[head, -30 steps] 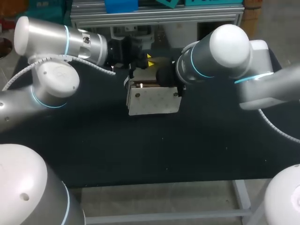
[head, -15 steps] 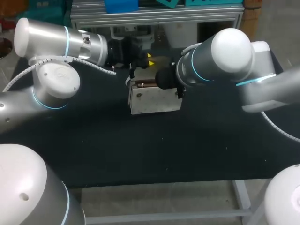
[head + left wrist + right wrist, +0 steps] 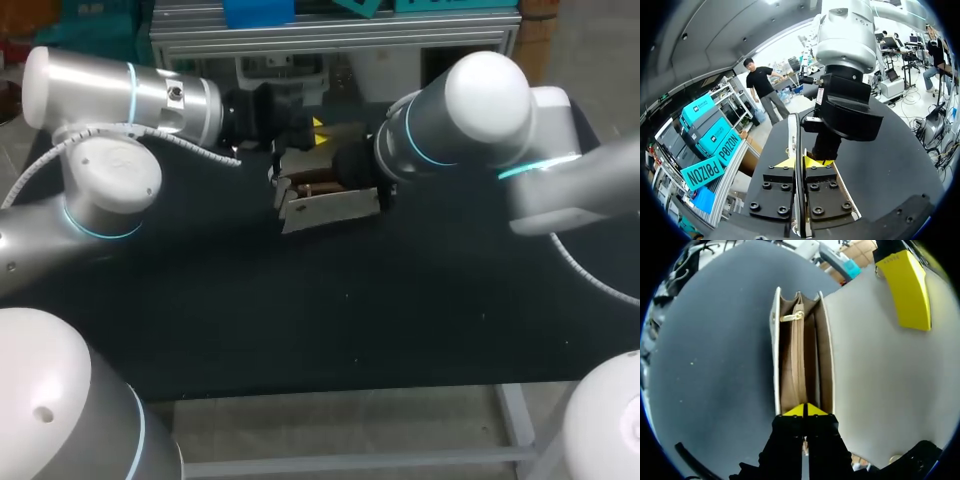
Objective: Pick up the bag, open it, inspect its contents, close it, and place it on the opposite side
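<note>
The bag (image 3: pixel 330 205) sits at the far middle of the black table (image 3: pixel 300 330), between the two arms. From the head view much of it is hidden: the right arm's wrist covers its right end and the left arm's dark gripper body covers its far edge, so only the pale front and a strip of brown lining show.

The left gripper (image 3: pixel 800 162) is clenched on the bag's flap (image 3: pixel 875 365), whose thin pale edge runs between its yellow tips. From that wrist view the flap is seen edge-on and the rest of the bag is blocked by the fingers.

The right gripper (image 3: pixel 805 410) has its tips pressed together at the near end of the open mouth, with a pale sliver of the bag pinched between them; how far the grip reaches is hidden by the fingers. Past them lie tan compartments and a gold zip pull (image 3: pixel 792 316). The bottom of the compartments can't be made out.

One yellow fingertip (image 3: pixel 905 290) of the left gripper lies against the flap; the small print on it is too small to read. A stud (image 3: pixel 895 458) on the flap is cut off at the view's rim
</note>
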Action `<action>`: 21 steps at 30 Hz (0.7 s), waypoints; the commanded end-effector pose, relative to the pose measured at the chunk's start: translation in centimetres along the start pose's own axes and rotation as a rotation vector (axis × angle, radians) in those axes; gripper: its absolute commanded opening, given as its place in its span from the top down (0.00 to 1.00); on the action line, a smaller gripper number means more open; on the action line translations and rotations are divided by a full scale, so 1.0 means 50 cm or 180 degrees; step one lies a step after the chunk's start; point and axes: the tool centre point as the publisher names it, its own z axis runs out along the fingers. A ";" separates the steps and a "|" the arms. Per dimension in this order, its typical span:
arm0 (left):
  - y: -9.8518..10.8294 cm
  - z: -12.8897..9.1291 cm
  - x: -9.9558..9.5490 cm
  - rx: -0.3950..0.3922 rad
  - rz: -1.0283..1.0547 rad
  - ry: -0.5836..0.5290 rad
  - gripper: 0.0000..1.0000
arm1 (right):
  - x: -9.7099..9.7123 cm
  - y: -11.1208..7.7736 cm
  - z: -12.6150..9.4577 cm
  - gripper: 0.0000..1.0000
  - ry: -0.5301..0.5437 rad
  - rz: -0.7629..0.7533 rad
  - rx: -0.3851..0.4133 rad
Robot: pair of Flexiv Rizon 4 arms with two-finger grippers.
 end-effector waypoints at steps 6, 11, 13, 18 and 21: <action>-0.005 -0.002 0.016 0.0066 0.0072 0.0081 1.00 | -0.019 0.010 0.022 1.00 -0.0108 -0.0014 -0.0028; -0.005 0.002 0.017 0.0052 0.0084 0.0122 1.00 | -0.022 0.017 0.025 1.00 -0.0196 -0.0091 -0.0066; -0.004 0.003 0.017 0.0061 0.0084 0.0149 1.00 | -0.022 0.020 0.026 1.00 -0.0227 -0.0183 -0.0084; 0.000 0.006 0.016 0.0041 0.0074 0.0155 1.00 | -0.020 0.028 0.024 1.00 -0.0329 -0.0329 -0.0117; 0.001 0.006 0.014 0.0036 0.0064 0.0161 1.00 | -0.020 0.028 0.016 1.00 -0.0473 -0.0340 -0.0169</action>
